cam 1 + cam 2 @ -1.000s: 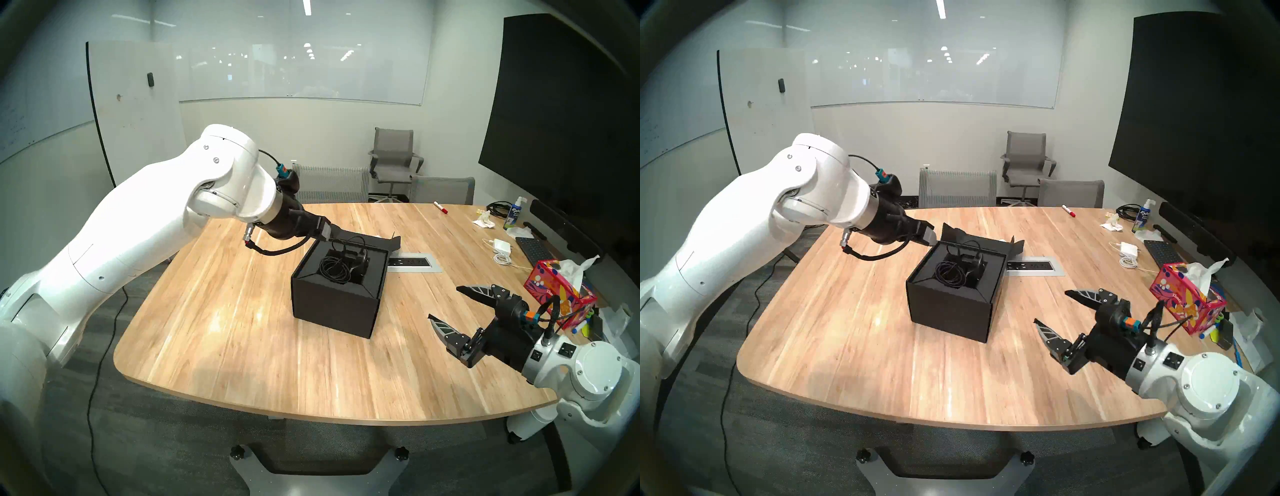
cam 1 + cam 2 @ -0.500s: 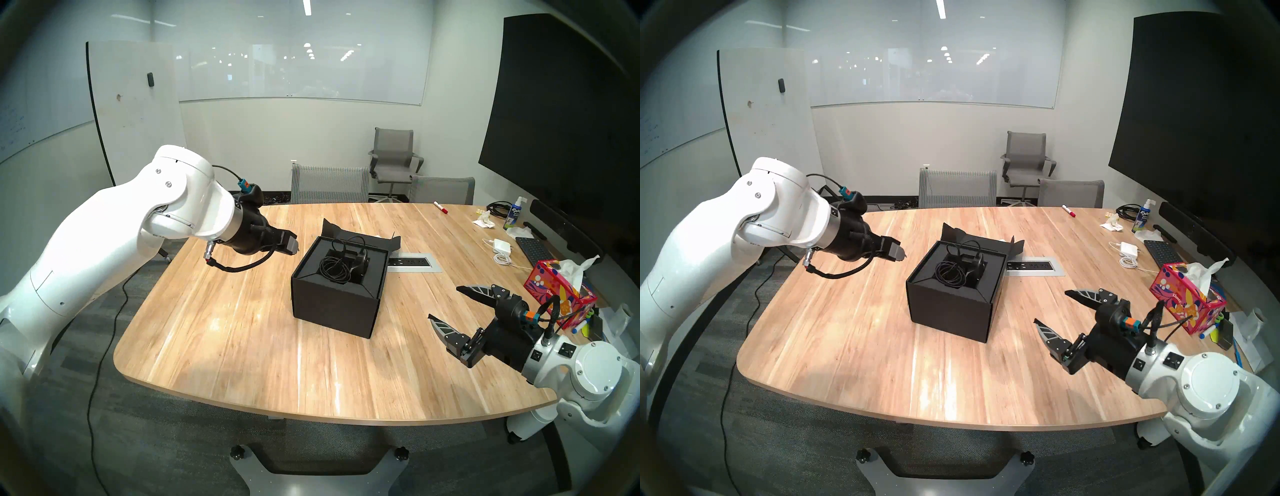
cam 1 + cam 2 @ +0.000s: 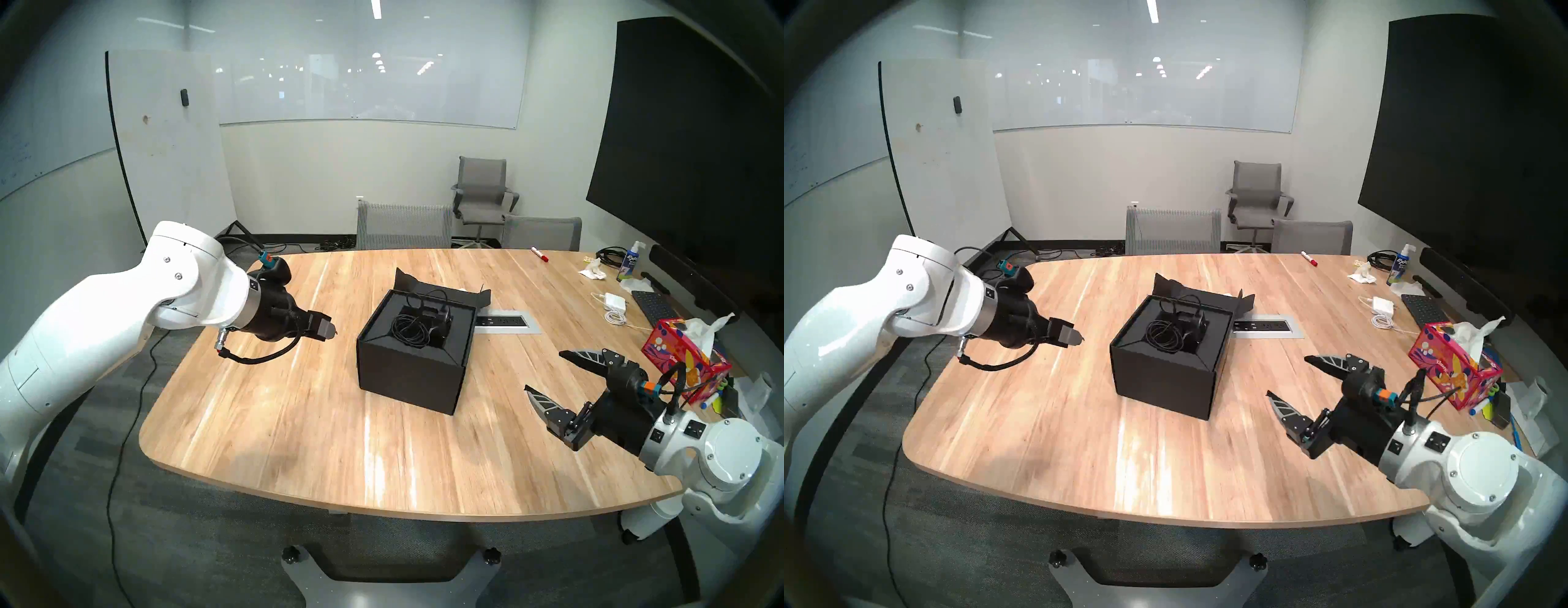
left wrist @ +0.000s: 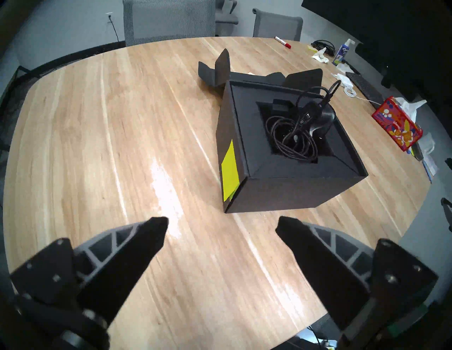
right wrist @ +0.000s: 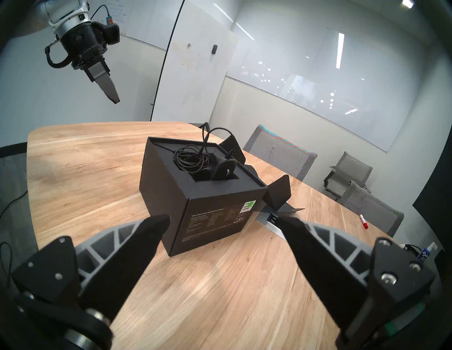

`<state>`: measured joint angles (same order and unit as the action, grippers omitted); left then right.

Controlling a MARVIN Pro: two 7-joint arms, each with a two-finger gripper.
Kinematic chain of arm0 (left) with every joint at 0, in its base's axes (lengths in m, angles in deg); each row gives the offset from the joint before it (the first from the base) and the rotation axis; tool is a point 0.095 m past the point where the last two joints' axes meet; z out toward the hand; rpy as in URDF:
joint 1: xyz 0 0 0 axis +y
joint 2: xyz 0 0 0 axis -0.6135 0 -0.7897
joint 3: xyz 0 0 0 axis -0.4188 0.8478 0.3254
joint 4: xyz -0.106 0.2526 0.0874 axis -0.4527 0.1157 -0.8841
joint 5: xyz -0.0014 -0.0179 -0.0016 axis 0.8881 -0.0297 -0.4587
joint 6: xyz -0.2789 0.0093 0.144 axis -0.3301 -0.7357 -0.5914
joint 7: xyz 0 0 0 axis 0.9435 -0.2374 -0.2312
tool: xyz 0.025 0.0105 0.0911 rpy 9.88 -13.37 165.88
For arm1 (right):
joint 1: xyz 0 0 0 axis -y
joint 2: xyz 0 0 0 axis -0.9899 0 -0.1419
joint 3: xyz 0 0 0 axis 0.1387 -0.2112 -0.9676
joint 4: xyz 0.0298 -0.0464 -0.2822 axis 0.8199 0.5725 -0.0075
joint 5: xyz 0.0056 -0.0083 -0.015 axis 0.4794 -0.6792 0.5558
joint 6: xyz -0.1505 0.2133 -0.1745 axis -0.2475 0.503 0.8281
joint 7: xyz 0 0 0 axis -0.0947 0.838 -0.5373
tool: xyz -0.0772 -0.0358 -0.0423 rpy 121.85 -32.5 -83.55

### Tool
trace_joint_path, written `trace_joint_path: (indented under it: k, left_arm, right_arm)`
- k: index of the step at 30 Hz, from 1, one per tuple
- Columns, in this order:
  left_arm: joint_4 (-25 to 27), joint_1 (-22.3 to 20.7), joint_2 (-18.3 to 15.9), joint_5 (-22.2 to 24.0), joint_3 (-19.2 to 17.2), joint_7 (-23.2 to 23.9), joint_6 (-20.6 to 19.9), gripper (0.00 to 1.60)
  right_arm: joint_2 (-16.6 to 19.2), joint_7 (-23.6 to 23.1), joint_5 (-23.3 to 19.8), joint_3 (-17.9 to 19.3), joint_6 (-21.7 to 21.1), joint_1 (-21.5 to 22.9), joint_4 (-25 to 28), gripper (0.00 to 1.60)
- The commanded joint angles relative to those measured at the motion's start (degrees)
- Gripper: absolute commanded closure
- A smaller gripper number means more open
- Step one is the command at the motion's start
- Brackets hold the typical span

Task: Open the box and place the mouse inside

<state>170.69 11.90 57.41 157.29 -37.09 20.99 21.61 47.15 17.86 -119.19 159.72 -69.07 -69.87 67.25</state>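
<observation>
- While its lid flaps lie folded back toward the far edge, the box [image 3: 409,367] stands upright near the middle of the surface [image 3: 297,424], one vertical corner turned toward the near edge.
- The mouse [image 4: 320,119] sits in the square well of the box's black insert [image 4: 288,166], tilted against the well's side nearer the right edge of the surface, its long axis running roughly from the near side of the box to the far side; which end is its front I cannot tell.
- Its cable [image 4: 286,136] lies coiled in the well beside it, with a loop rising above the box rim.
- The left end effector [image 4: 221,228] hangs over the left part of the surface, fingers spread, empty, apart from the box.
- The right end effector [image 5: 223,226] hovers near the right near corner, fingers spread wide, empty, aimed at the box.
</observation>
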Motion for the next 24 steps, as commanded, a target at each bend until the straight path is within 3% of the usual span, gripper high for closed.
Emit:
trace_joint_path:
  k: [1, 11, 24]
  left_arm:
    - [-1.0, 3.7, -2.6, -3.6, -2.0, 7.1, 6.3, 0.0]
    - [-2.1, 7.2, -6.0, -7.5, -2.6, 16.5, 12.2, 0.0]
    - [-5.3, 9.0, -10.0, -12.2, -2.6, 29.6, 15.3, 0.0]
  right_arm:
    - [0.1, 0.0, 0.1, 0.2, 0.2, 0.2, 0.6, 0.0]
    - [0.1, 0.0, 0.1, 0.2, 0.2, 0.2, 0.6, 0.0]
    - [0.1, 0.0, 0.1, 0.2, 0.2, 0.2, 0.6, 0.0]
